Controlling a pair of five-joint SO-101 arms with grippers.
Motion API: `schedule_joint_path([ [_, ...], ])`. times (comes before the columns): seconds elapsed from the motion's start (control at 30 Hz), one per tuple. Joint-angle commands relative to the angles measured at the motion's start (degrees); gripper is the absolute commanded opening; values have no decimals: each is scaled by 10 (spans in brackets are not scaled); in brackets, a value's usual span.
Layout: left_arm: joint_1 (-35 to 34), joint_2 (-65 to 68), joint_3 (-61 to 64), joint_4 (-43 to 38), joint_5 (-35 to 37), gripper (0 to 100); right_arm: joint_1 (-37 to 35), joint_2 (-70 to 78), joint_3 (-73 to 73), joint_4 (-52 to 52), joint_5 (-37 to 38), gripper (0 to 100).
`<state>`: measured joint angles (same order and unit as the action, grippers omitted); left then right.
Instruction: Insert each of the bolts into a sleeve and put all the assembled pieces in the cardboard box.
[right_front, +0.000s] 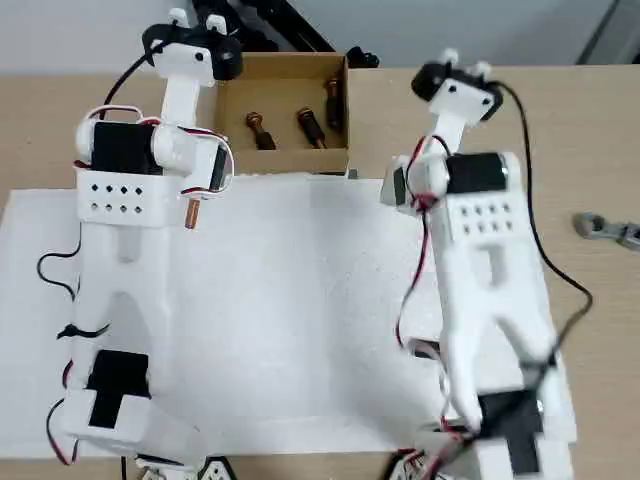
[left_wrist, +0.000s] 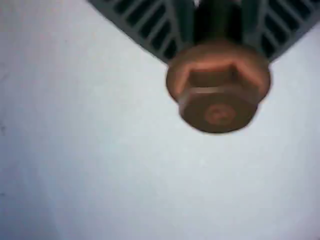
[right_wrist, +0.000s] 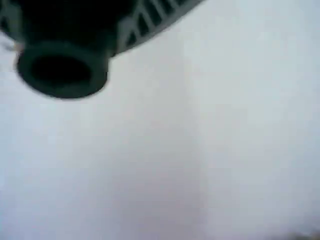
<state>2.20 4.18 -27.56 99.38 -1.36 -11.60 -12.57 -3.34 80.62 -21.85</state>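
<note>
A white foam sheet (right_front: 290, 330) covered the near part of the light wooden table (right_front: 600, 140), and both arms stretched over it from the near edge. The left tool (right_front: 200, 192) hung over the sheet's far left part, pinching a copper-coloured hex-headed metal bolt (left_wrist: 217, 95). The bolt's shank ran up between the dark ribbed fingers (left_wrist: 145, 27), and its head pointed down toward the foam. The right tool (right_front: 397, 188) hung over the sheet's far right part, pressed onto a black cylindrical sleeve (right_wrist: 62, 70) whose open end faced the foam. The two tools were well apart. On the bare table to the right lay a small grey metal part (right_front: 603, 227). Farthest off, just beyond the sheet, stood the open brown cardboard box (right_front: 283, 66). Three assembled pieces (right_front: 310, 127) lay inside it, copper bolts seated in dark sleeves.
</note>
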Motion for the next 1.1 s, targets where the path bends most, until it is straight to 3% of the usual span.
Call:
schedule_joint_path([
  [0.0,3,-37,-6,-7,1,6,-17,-127,-10,-2,6,9],
  [0.33,3,-37,-26,-6,15,6,-29,-377,84,-32,93,9],
  [0.5,14,-37,-81,-5,37,6,-32,-537,258,-127,141,5],
  [0.7,80,-37,-117,-4,49,6,-116,-720,495,-269,154,4],
  [1.07,139,-37,-241,-7,149,6,-129,-764,662,-447,120,4],
])
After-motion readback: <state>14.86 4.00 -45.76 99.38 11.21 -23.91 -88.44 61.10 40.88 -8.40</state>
